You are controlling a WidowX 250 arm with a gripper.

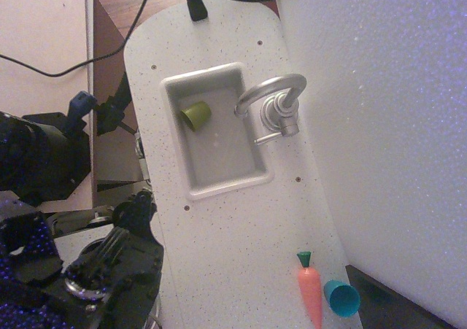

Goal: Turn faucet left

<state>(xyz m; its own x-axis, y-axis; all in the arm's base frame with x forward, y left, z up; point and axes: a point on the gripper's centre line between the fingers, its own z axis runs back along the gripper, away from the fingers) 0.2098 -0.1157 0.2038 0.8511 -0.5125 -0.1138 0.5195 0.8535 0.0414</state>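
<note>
No writing, label, brand, number or sign can be read anywhere in this view. The speckled counter (241, 227), the faucet (273, 103), the green cup (195, 114), the toy carrot (310, 289) and the blue cup (341, 297) all show plain, unmarked surfaces.

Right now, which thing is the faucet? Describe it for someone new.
Find the sink sunk in the speckled counter. On its right rim stands the faucet: silver, arched spout ending over the basin, thin lever alongside. The green cup lies inside the sink.
</note>
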